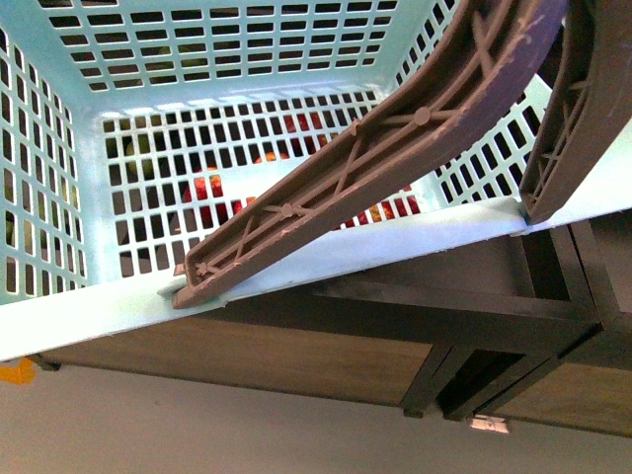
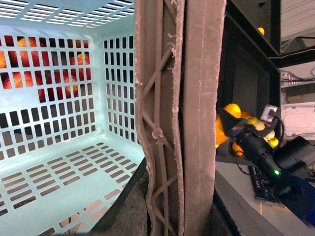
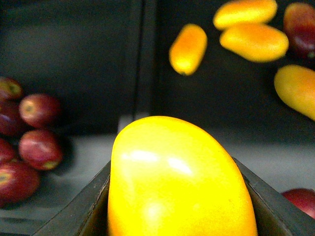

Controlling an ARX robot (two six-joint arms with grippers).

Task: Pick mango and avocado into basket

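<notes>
The light teal basket (image 1: 99,316) fills the front view, tilted, with its two brown handles (image 1: 395,148) lying across its rim. My left gripper (image 2: 167,216) is shut on the basket's brown handles (image 2: 177,118); the basket's slotted floor (image 2: 59,167) is bare. My right gripper (image 3: 179,211) is shut on the mango (image 3: 177,177), a smooth yellow fruit held between dark fingers (image 3: 83,206). From the left wrist view the right gripper (image 2: 231,130) shows at the dark shelf with the mango (image 2: 221,132) in it. The avocado is out of view.
A dark wooden shelf unit (image 1: 395,336) stands behind and under the basket. Red fruits (image 1: 207,193) show through the slots. In the shelf lie red fruits (image 3: 39,147) and several yellow-orange fruits (image 3: 253,42), split by a dark divider (image 3: 140,59).
</notes>
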